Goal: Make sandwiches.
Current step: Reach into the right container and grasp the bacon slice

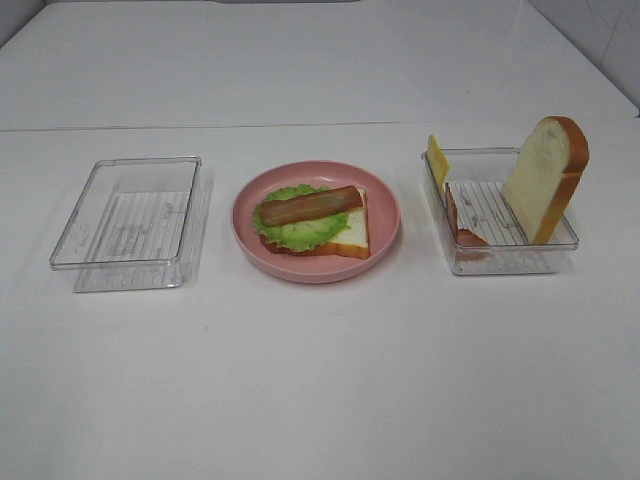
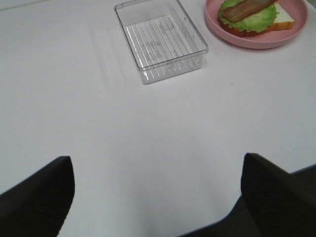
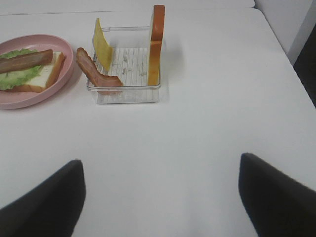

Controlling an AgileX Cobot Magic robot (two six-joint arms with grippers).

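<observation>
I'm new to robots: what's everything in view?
table: one, white, beneath all
plate: one, pink, centre
flat bread slice: one, white, on plate
lettuce: one, green, on slice
top bacon strip: one, brown-red, on lettuce
left container: one, clear, plate's left
right container: one, clear, plate's right
upright bread slice: one, white, right container
cheese slice: one, yellow, right container
second bacon strip: one, brown-red, right container
left gripper, right gripper: two, black, open over table
</observation>
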